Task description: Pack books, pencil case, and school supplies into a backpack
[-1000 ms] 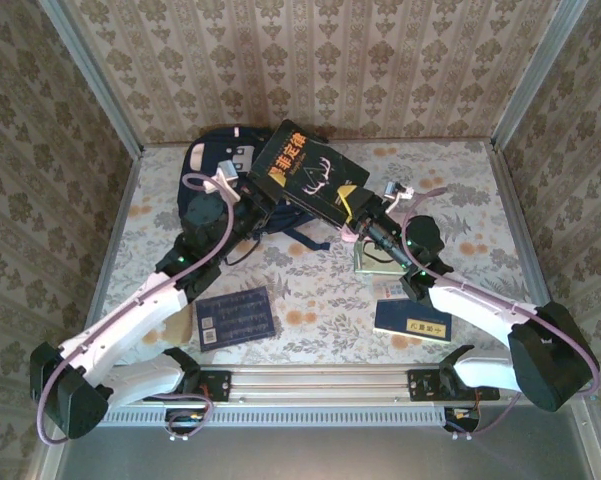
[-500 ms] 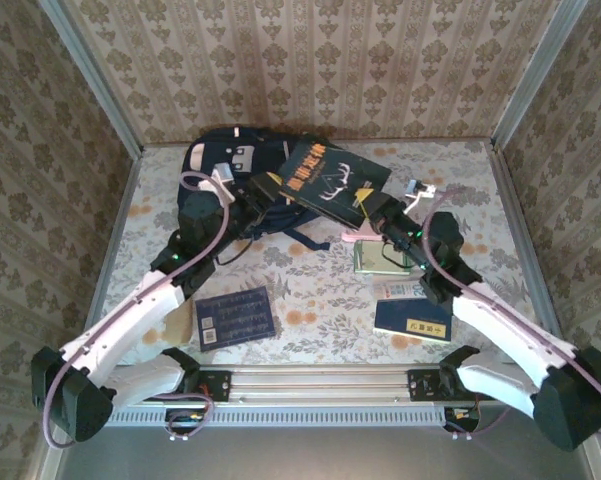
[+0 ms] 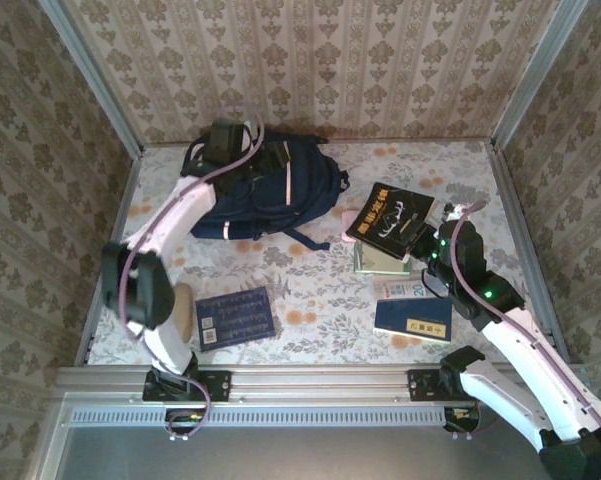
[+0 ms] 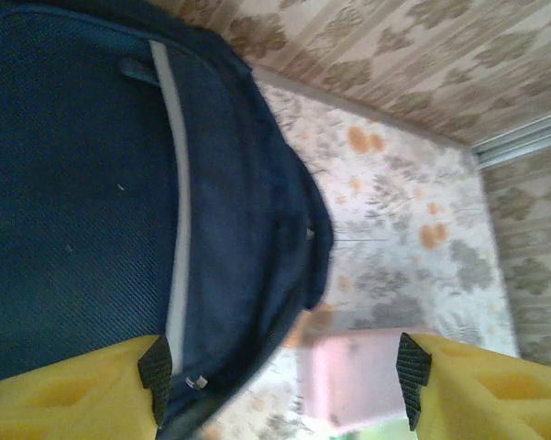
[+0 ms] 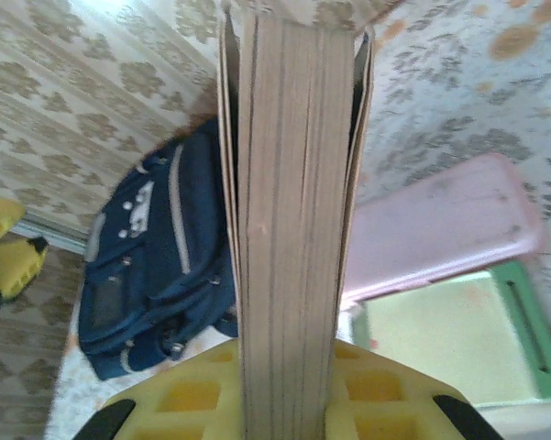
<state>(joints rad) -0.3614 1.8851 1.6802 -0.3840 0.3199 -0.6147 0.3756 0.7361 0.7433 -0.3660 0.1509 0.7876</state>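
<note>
Pulling book (image 3: 390, 218) back from backpack (image 3: 280, 185).
Clamped in right gripper (image 5: 284, 403), now well right of backpack; with left gripper (image 4: 281, 367) opened wide, shifted over backpack's far end.

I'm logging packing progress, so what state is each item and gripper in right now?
right gripper: shut on the black book.
left gripper: open, holding nothing.
black book: closed, clamped by the right gripper, unpacked.
backpack: lying on the table, zip state unclear.
pencil case: flat on the table, unpacked.
dark blue book: closed, flat on the table.
navy book: closed, flat on the table.
</note>
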